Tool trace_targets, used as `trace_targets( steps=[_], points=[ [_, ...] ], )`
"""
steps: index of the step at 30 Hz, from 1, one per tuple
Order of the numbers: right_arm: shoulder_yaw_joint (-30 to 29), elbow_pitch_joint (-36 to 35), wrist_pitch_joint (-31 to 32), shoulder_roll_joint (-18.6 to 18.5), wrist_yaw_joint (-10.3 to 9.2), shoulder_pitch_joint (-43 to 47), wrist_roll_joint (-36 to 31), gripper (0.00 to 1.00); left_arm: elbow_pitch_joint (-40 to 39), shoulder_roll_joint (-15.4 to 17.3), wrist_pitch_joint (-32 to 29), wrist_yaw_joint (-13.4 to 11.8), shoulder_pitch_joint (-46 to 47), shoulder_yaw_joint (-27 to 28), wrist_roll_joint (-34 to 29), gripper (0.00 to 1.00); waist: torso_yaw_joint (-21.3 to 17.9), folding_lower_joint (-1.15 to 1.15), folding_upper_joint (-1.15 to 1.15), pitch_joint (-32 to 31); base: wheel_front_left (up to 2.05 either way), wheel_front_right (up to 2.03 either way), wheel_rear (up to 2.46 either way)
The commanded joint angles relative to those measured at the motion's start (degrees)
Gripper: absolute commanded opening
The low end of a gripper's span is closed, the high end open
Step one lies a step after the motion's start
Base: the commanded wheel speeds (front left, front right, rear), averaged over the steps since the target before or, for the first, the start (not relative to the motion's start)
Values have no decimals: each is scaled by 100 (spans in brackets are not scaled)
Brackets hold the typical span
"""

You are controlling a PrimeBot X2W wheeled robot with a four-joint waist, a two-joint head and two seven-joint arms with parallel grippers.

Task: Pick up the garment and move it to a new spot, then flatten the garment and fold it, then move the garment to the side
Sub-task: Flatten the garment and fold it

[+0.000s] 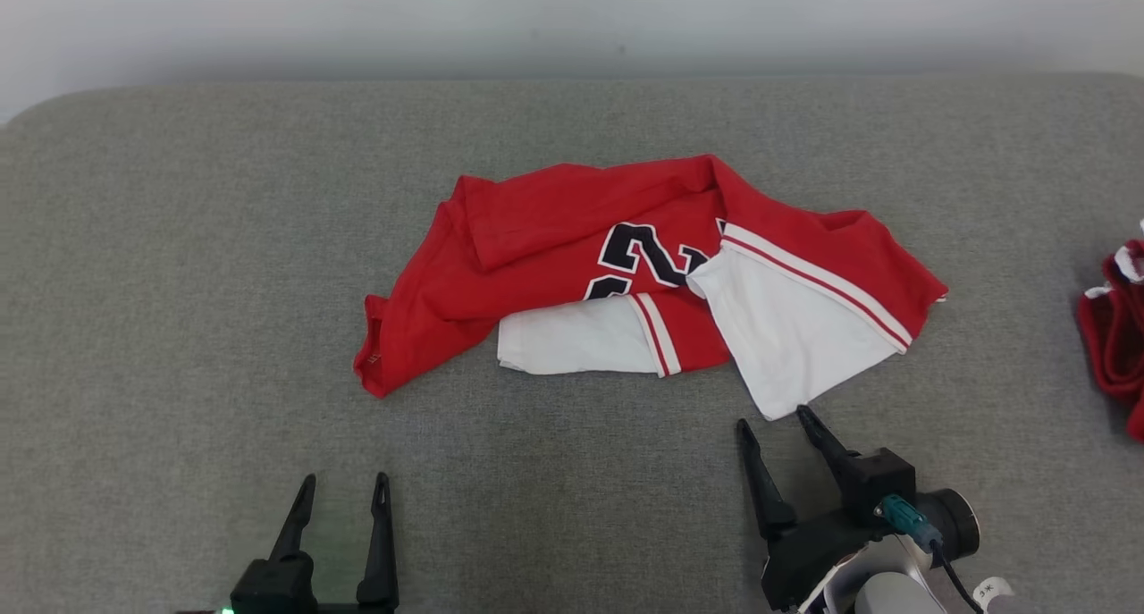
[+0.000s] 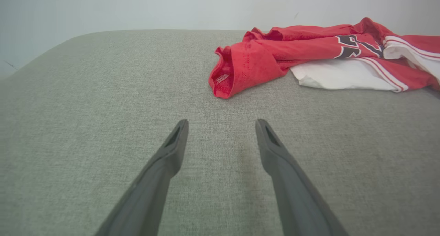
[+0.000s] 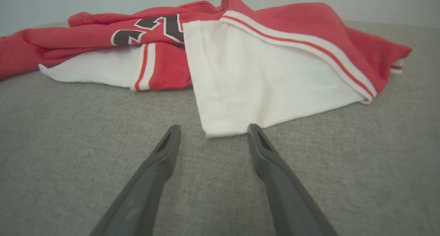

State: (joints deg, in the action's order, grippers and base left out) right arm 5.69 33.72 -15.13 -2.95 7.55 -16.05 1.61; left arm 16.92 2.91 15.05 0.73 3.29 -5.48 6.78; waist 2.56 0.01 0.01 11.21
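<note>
Right gripper (image 1: 771,417) is held spread wide and empty, a white corner of the garment (image 1: 572,239) laid just ahead of its tips; left gripper (image 1: 345,477) is likewise spread, the red hem farther ahead on the desk (image 1: 179,283).

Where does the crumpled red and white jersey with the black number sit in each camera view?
Head view: the red and white jersey at centre, on the grey fabric surface.
Left wrist view: upper right, running off the right edge.
Right wrist view: across the upper half, white sleeve nearest.
Shared landmark: the black number print on the red cloth.
</note>
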Motion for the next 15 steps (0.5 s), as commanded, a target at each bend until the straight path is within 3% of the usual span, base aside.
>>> trace_targets(
  steps=[1, 5, 6, 7, 8, 10, 11, 12, 15],
  points=[
    [-85, 227, 2, 6, -13, -175, -143, 100, -20, -4, 18, -32, 77, -11, 37, 100, 215, -1, -1, 188, 0, 0, 0],
    [-136, 421, 7, 6, -13, -303, -185, 100, -61, -4, 18, -58, 119, 31, 7, 100, 236, -1, -1, 267, 0, 0, 0],
    [-157, 458, 12, 6, -13, -307, -199, 94, -66, -3, 18, -61, 119, 42, 3, 100, 234, -1, -1, 275, 0, 0, 0],
    [-180, 484, 13, 6, -13, -309, -214, 64, -70, -3, 18, -63, 122, 52, -2, 100, 232, -1, -1, 282, 0, 0, 0],
    [-180, 484, 13, 6, -13, -309, -214, 64, -70, -3, 18, -63, 122, 52, -2, 100, 232, -1, -1, 282, 0, 0, 0],
    [-248, 499, 18, 7, -13, -326, -240, 28, -82, -4, 18, -62, 138, 62, 8, 100, 223, -1, -1, 287, 0, 0, 0],
    [-275, 474, 18, 7, -13, -333, -243, 5, -93, -4, 18, -62, 144, 55, 14, 100, 213, -1, -1, 286, 0, 0, 0],
    [-300, 435, 17, 7, -13, -340, -254, 0, -96, -4, 18, -57, 148, 52, 18, 100, 197, -1, -1, 281, 0, 0, 0],
    [-368, 222, 3, 5, -13, -334, -210, 0, -104, -5, 18, -59, 142, 27, 36, 100, 147, -1, -1, 259, 0, 0, 0]
  ],
)
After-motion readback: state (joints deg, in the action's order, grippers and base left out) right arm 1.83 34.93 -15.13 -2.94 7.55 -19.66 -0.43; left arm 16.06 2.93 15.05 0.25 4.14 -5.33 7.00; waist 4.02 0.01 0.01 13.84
